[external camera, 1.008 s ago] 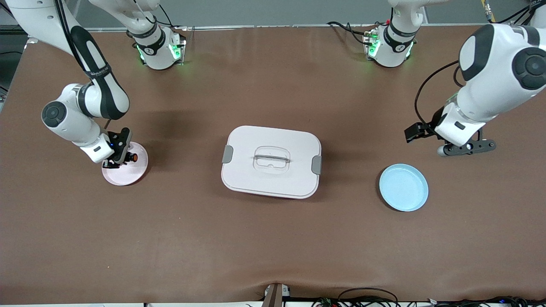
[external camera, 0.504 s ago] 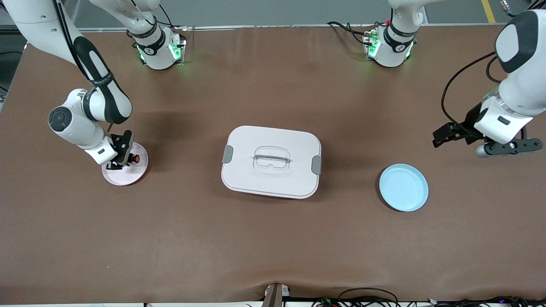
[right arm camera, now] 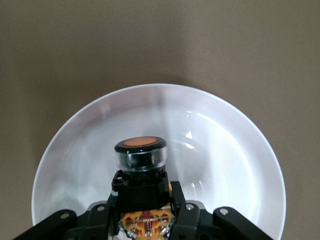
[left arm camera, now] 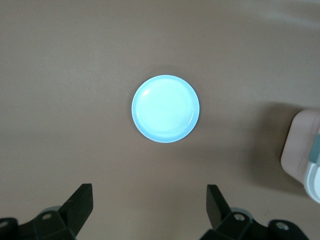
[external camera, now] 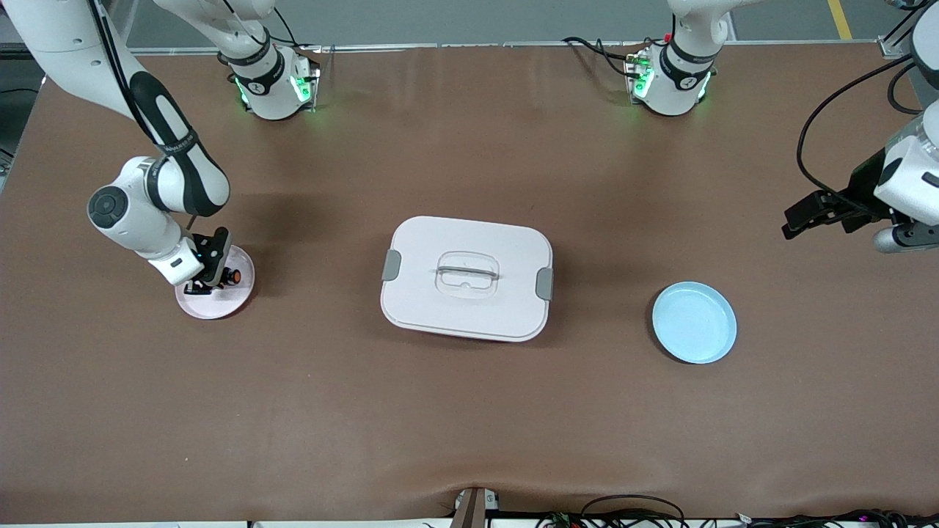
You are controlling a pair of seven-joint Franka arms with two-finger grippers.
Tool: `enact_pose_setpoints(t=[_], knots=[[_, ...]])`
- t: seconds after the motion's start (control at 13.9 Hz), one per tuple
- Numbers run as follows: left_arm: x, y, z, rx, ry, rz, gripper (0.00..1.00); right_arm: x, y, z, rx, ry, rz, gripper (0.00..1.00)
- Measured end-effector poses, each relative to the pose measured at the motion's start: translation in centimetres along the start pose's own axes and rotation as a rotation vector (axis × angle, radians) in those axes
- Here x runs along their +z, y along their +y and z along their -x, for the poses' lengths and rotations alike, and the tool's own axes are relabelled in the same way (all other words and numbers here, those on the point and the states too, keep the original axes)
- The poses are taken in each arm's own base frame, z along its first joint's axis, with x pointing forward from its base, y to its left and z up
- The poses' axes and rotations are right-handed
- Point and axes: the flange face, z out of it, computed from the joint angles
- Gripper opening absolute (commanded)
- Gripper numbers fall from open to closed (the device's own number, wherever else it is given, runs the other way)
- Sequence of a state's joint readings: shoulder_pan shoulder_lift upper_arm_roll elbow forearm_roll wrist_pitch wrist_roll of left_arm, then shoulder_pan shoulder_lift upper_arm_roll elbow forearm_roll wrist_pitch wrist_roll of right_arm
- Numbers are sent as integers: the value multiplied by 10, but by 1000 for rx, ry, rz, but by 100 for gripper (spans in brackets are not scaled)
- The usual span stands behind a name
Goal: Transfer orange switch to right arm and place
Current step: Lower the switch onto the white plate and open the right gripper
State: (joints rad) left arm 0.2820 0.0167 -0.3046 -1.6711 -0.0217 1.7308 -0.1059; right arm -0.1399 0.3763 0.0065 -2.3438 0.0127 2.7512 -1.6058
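Note:
The orange switch [external camera: 230,276], a small black block with an orange round end, sits between the fingers of my right gripper [external camera: 213,277], which is shut on it. In the right wrist view the orange switch [right arm camera: 140,167] hangs low over the pink plate [right arm camera: 240,150] with the right gripper [right arm camera: 144,197] clamped on its black body. Whether it touches the plate I cannot tell. The pink plate [external camera: 224,304] lies at the right arm's end of the table. My left gripper [external camera: 824,226] hovers open over bare table at the left arm's end; in its wrist view the left gripper [left arm camera: 150,200] holds nothing.
A white lidded box [external camera: 466,278] with a handle sits mid-table. A light blue plate [external camera: 694,323] lies toward the left arm's end, empty; the blue plate [left arm camera: 165,108] and a corner of the box [left arm camera: 302,155] show in the left wrist view.
The left arm has swung away from the blue plate toward its end of the table. The right gripper has shifted slightly over the pink plate, still holding the switch.

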Motion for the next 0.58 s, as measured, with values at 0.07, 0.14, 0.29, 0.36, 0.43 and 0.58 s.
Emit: enact_pose_setpoints(t=[0.07,0.14,0.29,0.36,0.43,0.58], knots=[[-5,-4,0,5,0,0,100,0,1,0,0,0,1,0],[-9,-8,-1,7,4,0,100,-1,1,0,0,0,2,0],[-14,-7,-1,12,13,1,100,-1,2,0,0,0,3,3],[-15,-2,-1,21,14,1,100,-1,2,0,0,0,5,35],[-15,4,0,29,15,1,100,-2,4,0,-1,0,8,99],[-16,6,0,32,16,-1,100,-5,10,-1,-2,0,20,100]])
